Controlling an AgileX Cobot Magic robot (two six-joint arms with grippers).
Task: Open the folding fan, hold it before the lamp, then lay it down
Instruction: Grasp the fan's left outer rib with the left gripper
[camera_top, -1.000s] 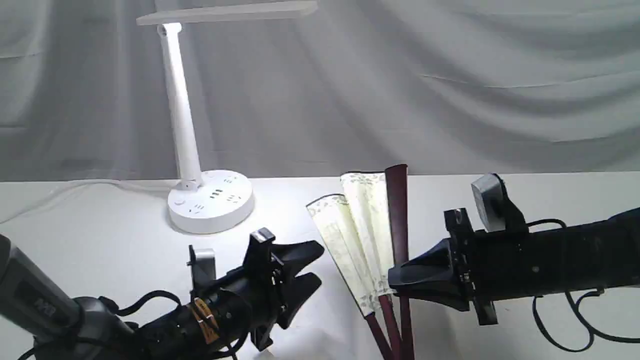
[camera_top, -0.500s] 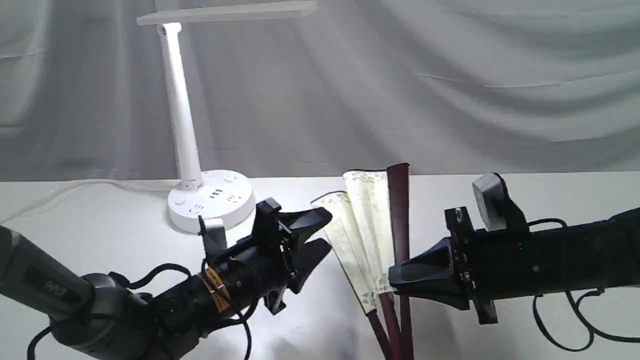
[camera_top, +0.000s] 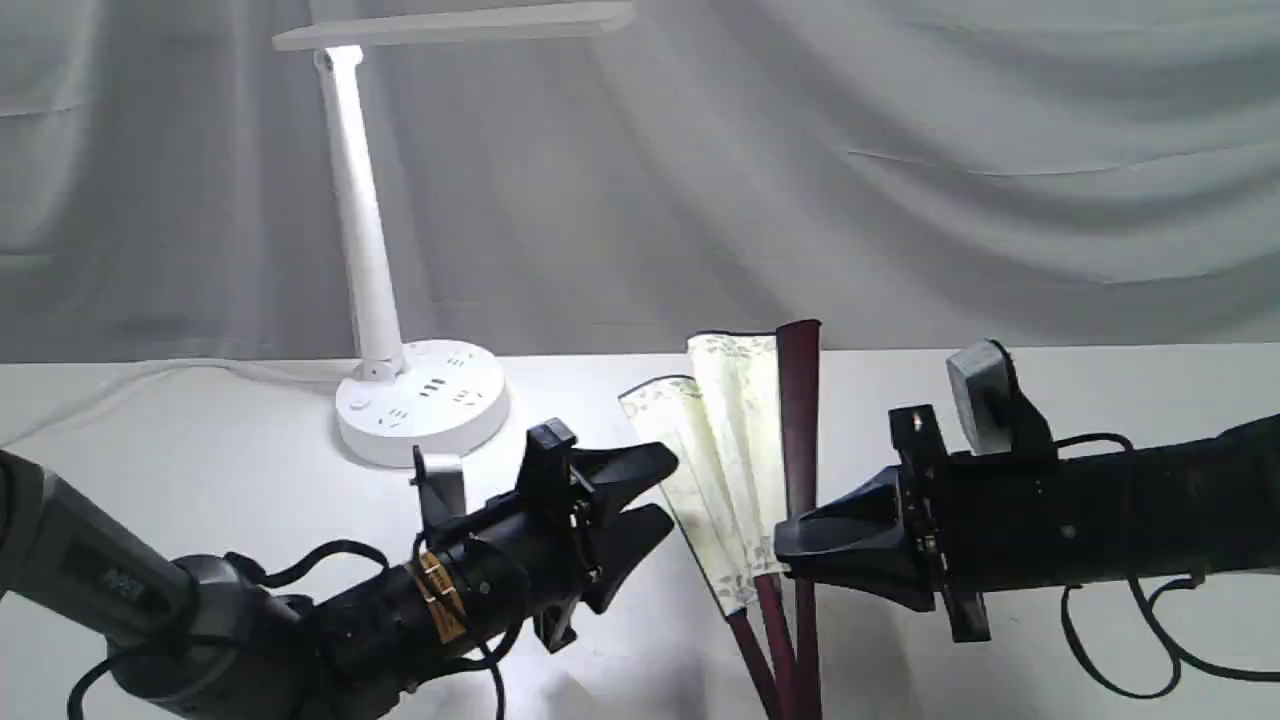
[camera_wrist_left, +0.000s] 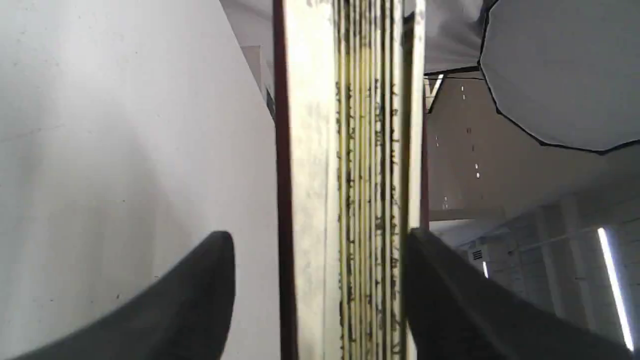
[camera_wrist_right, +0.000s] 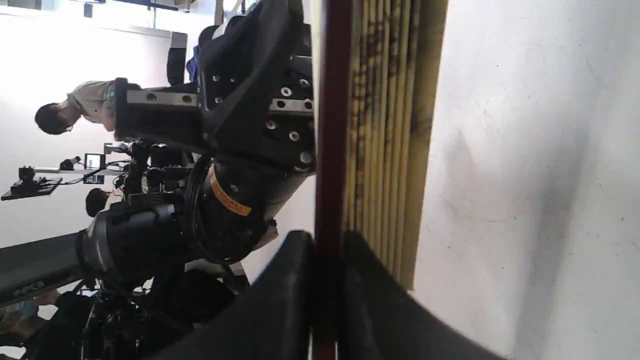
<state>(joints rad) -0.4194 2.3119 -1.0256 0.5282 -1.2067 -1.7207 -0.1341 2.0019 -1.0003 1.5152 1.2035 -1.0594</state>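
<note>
The right claw (camera_top: 790, 555) pinches the maroon guard (camera_top: 798, 420) of a partly opened cream pleated paper fan (camera_top: 735, 440); the left claw (camera_top: 668, 490) gapes just left of it.

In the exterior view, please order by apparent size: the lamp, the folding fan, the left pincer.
Largest: lamp.
Then: folding fan, cut off by the bottom edge.
Smallest: left pincer, though nearness to the camera may enlarge it.
</note>
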